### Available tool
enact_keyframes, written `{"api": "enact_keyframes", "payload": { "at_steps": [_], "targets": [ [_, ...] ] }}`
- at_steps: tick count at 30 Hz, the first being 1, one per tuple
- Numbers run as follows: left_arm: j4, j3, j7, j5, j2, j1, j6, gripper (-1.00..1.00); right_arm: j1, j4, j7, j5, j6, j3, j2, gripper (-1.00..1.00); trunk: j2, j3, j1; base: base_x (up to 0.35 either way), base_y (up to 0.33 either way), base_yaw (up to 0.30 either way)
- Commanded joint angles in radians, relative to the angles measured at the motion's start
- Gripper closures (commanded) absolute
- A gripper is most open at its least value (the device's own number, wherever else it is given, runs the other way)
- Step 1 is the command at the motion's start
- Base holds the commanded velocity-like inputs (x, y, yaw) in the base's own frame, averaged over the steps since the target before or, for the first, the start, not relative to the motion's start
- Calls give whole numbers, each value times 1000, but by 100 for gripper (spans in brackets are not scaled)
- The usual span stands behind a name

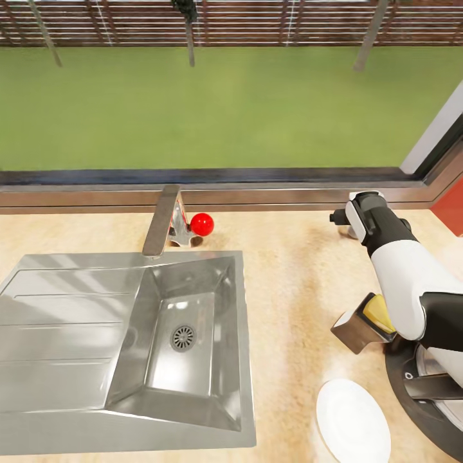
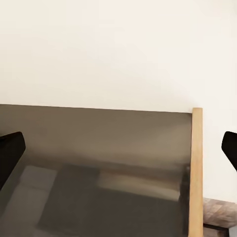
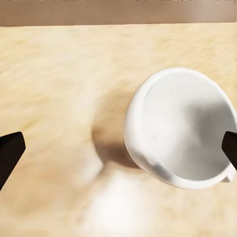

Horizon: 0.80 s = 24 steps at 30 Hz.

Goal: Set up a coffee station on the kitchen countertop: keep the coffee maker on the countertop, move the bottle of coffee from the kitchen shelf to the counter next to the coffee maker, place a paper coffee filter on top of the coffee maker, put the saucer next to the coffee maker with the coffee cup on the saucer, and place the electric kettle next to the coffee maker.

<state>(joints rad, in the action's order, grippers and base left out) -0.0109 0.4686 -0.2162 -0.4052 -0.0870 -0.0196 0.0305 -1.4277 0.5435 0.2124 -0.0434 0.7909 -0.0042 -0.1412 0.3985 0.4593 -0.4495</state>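
Right end effector [image 3: 118,148] spread over upright, empty white coffee cup [image 3: 180,128]

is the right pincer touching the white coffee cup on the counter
Apart. In the right wrist view, the right pincer is open, its dark fingertips at the picture's edges, and the white ceramic coffee cup lies beyond them.

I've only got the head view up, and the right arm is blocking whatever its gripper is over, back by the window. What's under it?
Observer: The right wrist view shows a white coffee cup standing on the countertop.
Operator: Is the gripper holding it?
Observer: No. The right gripper is open, its fingertips wide apart at the edges of that view, not touching the cup.
Operator: And the left gripper?
Observer: The left gripper is open too, facing a dark panel with a wooden edge.
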Motion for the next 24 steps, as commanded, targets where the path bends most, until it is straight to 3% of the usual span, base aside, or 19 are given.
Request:
{"api": "enact_keyframes", "payload": {
  "at_steps": [1,24],
  "targets": [
    [2,9,-3,-7,0,0,3,-100,0,1,-1,-4,5,0,0,-100,1,1,-1,0,0,0],
    [2,9,-2,-7,1,0,3,-100,1,0,-2,-2,5,0,2,-100,1,6,-1,0,0,5]
  ]
}}
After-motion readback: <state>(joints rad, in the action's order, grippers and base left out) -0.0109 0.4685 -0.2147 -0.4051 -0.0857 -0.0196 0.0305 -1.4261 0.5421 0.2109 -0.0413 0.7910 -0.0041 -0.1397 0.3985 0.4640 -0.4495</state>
